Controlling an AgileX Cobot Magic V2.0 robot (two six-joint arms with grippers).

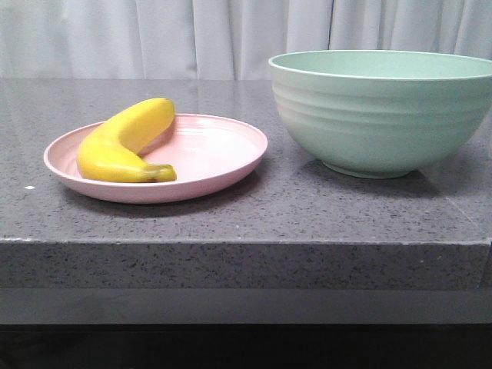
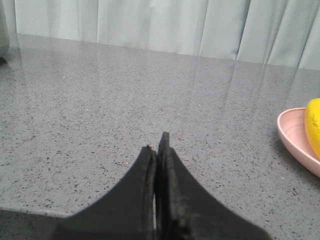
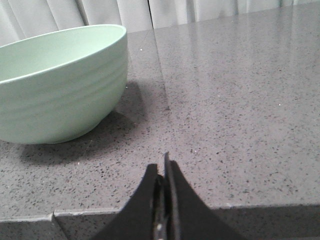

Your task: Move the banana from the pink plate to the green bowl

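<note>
A: Front view first. Banana (image 1: pixel 127 142) lying on the left half of the pink plate (image 1: pixel 223 165), left of centre in the frame, dark stem tip toward the plate's near rim, blunt end propped over the far rim. Green bowl (image 1: pixel 380 111) at the right, standing just beside the plate but not touching it.

B: No arm or gripper anywhere in that view?

A: None. Only the speckled grey desk (image 1: pixel 246 215) and a pale curtain (image 1: pixel 154 34) across the top. Task not begun, judging by where the fruit lies.

B: Left wrist view?

A: Left gripper (image 2: pixel 157 145) at bottom centre, fingers pressed together, nothing between them. Rim of the plate and a slice of yellow banana at the right edge of the frame. Bare desk ahead.

B: Probably parked low at the desk's near edge, well short of the plate. Fingers need to part before any grasp.

A: Right wrist view: right gripper (image 3: pixel 165 165) at bottom centre, fingers likewise closed on nothing. Bowl at upper left, ribbed wall and open mouth showing.

B: Sensible layout, likely: left arm nearer the fruit, bowl's mouth wide open for a drop from above.
</note>
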